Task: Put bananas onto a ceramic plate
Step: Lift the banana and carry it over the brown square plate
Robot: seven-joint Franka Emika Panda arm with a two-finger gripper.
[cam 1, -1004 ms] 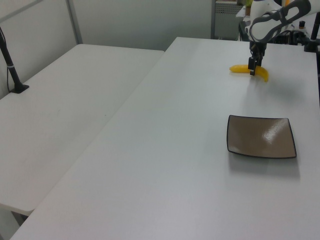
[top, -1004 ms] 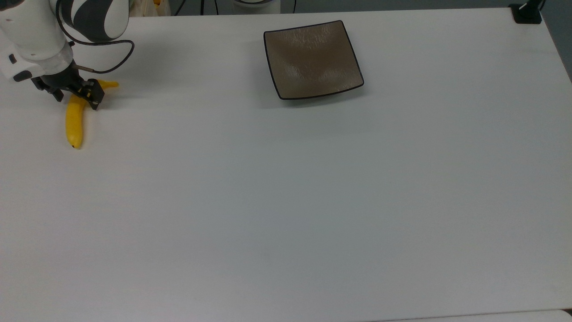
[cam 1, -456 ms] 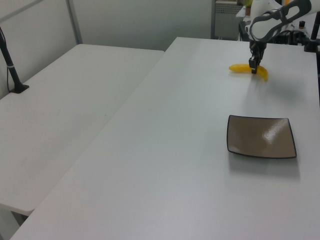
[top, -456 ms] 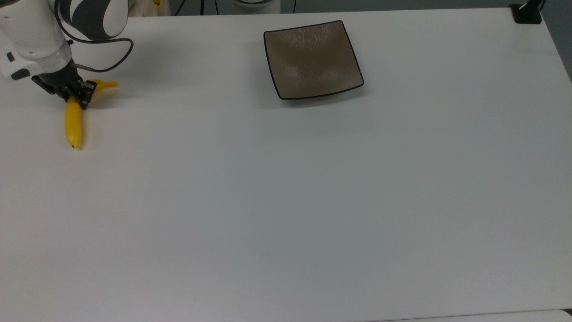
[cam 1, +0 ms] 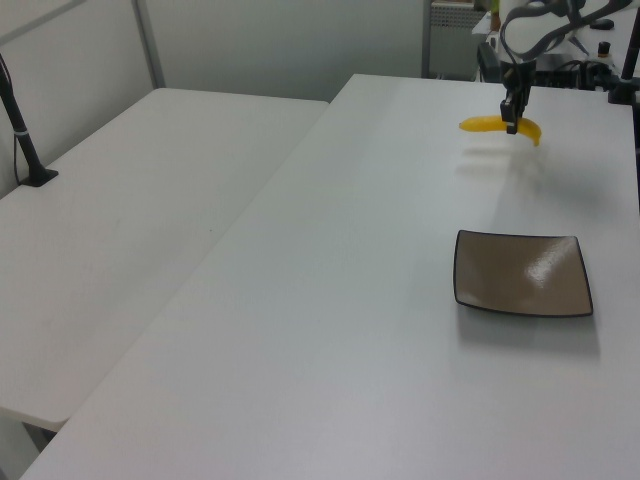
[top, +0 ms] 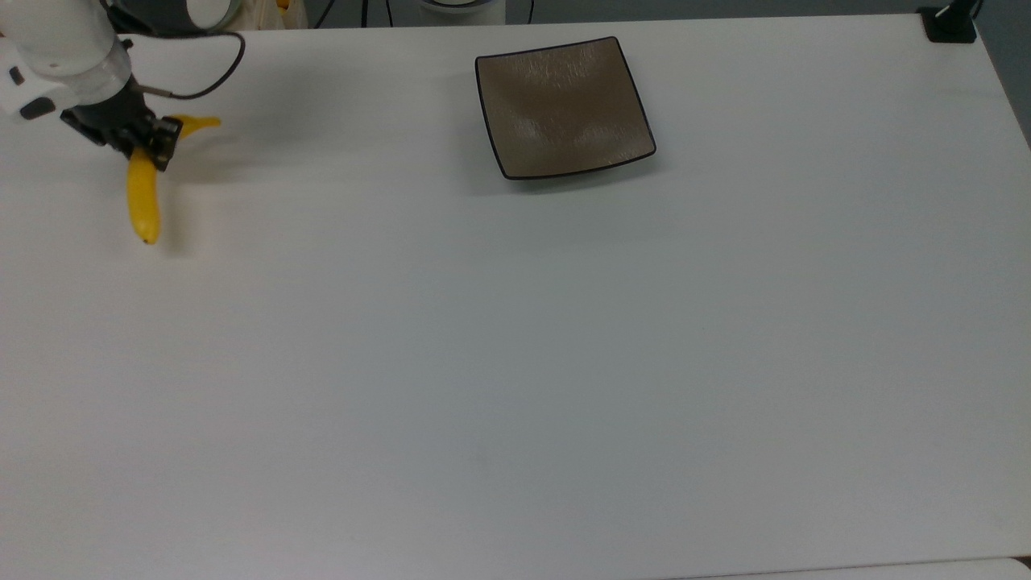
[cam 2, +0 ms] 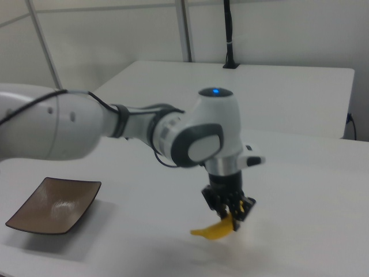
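A bright yellow curved banana [top: 143, 197] hangs just above the white table at the top view's far left, its shadow on the surface below. My gripper [top: 150, 146] is shut on it near the bend, with the stem end sticking out to the right. In the left view the banana [cam 1: 486, 124] floats at the far end of the table under the gripper [cam 1: 512, 122]. The right view shows the gripper [cam 2: 231, 221] holding the banana [cam 2: 211, 231] off the table. The square brown-grey ceramic plate [top: 564, 105] lies bare, just right of the top middle in the top view; plate [cam 1: 520, 274], plate [cam 2: 53, 205].
A black clamp base [top: 949, 22] sits at the table's back right corner in the top view. A second white table [cam 1: 120, 220] with a black post [cam 1: 20, 125] adjoins on the left view's left. A black cable [top: 211, 80] loops from the wrist.
The gripper closed on the banana and lifted it off the table, shifting it slightly toward the back edge in the top view. The plate has not moved.
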